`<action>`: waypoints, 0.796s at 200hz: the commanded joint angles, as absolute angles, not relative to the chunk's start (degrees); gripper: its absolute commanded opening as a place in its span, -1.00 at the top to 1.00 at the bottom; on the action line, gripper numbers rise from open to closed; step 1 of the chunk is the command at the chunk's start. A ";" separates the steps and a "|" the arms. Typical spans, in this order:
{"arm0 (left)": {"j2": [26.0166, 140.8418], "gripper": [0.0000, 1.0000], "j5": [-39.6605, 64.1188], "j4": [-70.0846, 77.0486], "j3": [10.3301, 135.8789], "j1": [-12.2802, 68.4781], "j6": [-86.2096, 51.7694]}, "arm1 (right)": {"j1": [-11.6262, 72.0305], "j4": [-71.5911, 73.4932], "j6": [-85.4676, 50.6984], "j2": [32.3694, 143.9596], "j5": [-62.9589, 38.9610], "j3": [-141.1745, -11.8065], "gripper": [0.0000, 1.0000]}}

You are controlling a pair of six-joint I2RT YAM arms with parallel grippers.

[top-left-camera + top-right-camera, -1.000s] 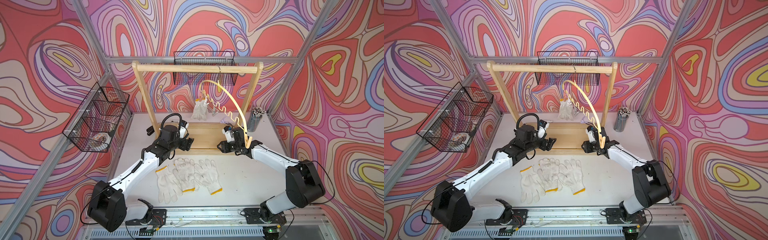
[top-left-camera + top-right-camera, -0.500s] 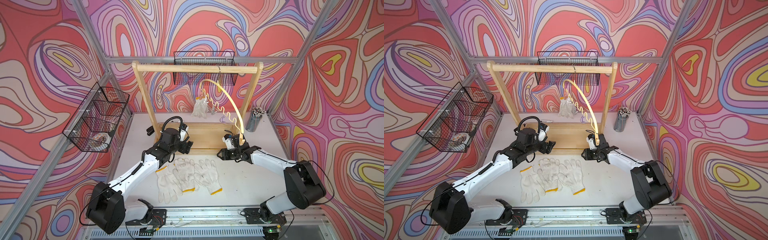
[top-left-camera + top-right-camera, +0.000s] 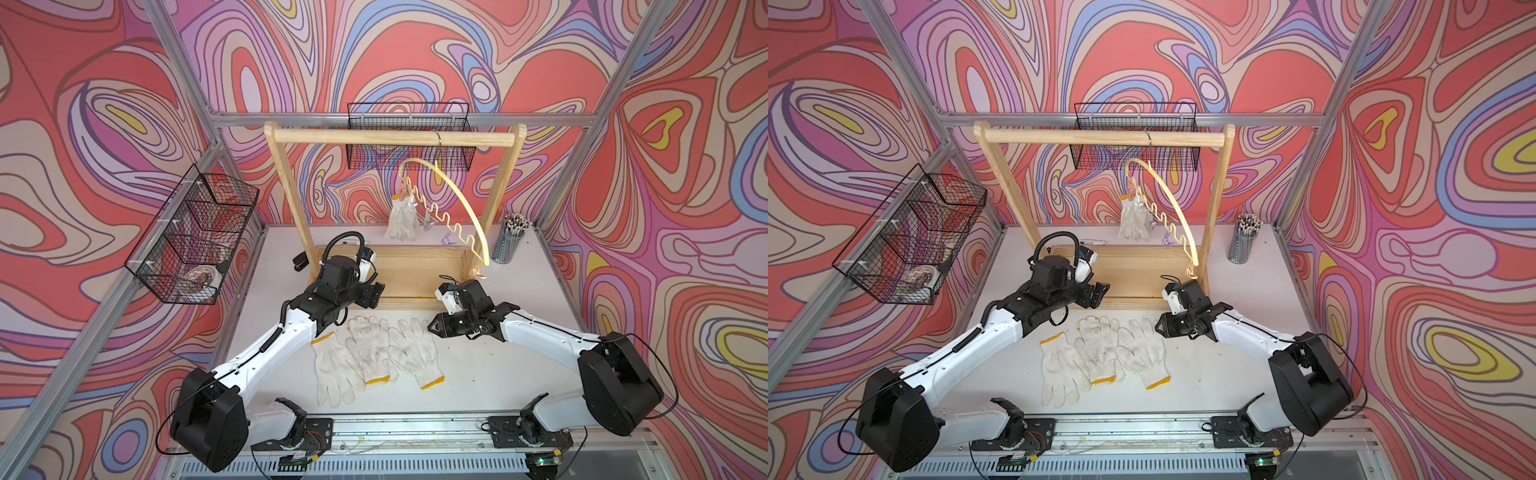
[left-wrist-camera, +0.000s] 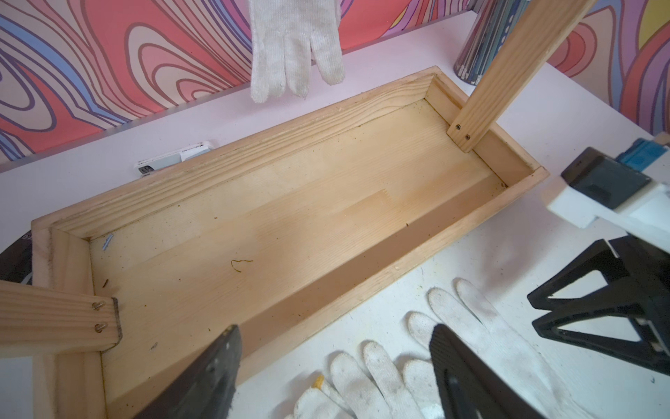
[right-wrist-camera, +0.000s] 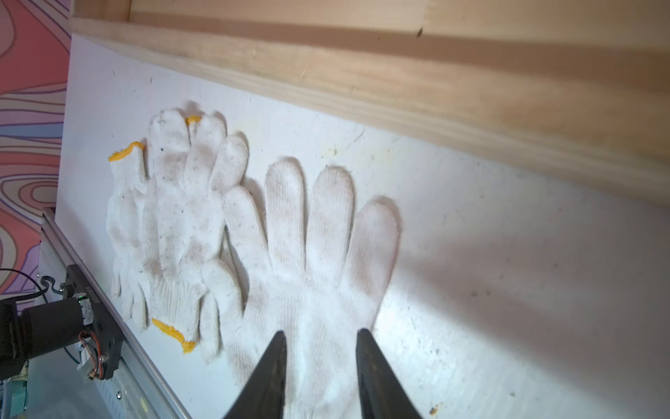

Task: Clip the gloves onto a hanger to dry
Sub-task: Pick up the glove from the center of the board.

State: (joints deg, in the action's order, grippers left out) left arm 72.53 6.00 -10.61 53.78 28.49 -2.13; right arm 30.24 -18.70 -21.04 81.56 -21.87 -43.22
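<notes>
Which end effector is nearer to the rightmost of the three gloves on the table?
Right. The right end effector is at that glove's fingertips; the left end effector is by the tray edge.

Both top views: high, front, steeply down, whole cell in frame. Left wrist view — close over shallow pale wooden tray. Right wrist view — close over white knitted gloves; both catch tray edge, gloves.
</notes>
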 commanded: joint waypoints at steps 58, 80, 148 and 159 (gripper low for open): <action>66.29 -0.67 5.61 -10.38 48.89 31.55 0.99 | 36.61 -24.11 -30.48 71.35 -19.95 -34.48 0.34; 65.86 -0.67 3.11 -9.40 47.53 34.21 4.33 | 38.64 -25.33 -32.06 70.71 -17.93 -33.69 0.33; 63.39 -0.67 -1.29 -6.52 42.13 45.53 13.10 | 38.84 -25.11 -32.63 76.27 -15.31 -35.82 0.38; 63.22 -0.67 -3.55 -7.27 41.68 48.12 13.74 | 38.85 -24.76 -32.86 76.86 -15.70 -35.96 0.38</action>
State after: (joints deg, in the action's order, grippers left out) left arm 64.45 1.13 -7.75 43.03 43.35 8.60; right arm 38.57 -24.49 -31.79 75.48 -17.08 -34.63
